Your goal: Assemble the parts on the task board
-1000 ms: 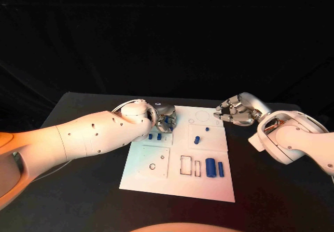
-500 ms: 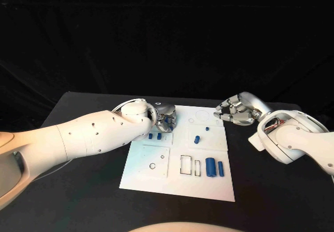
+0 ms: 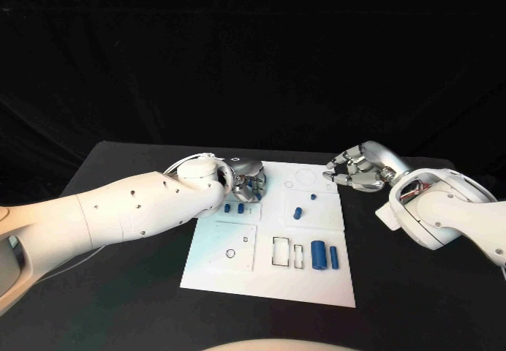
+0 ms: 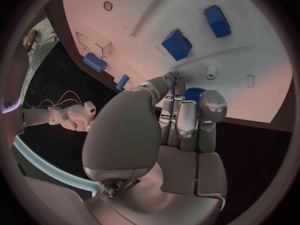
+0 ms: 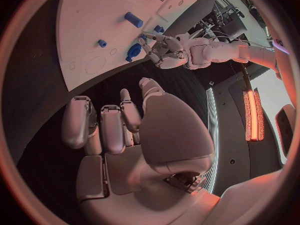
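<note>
The white task board (image 3: 238, 274) lies mid-table. My left hand (image 3: 248, 183) hovers over its far left corner, fingertips pinching a small blue piece next to a round blue part (image 4: 195, 93), also seen beside those fingers in the right wrist view (image 5: 133, 50). Two small blue blocks (image 3: 234, 208) stand just in front of that hand. A short blue peg (image 3: 298, 213) and a tiny one (image 3: 314, 195) sit mid-board. Two long blue cylinders (image 3: 325, 257) lie at the board's right. My right hand (image 3: 357, 170) hangs beyond the board's far right corner, fingers curled in, holding nothing.
Empty outlined slots (image 3: 281, 249) and a square plate with a small hole (image 3: 231, 251) mark the board's near half. Black tabletop (image 3: 116, 292) surrounds the board on all sides. My left forearm (image 3: 116, 212) crosses the table's left side.
My left forearm has sunk and turned a little, while its hand stays over the same corner. The right hand has not moved.
</note>
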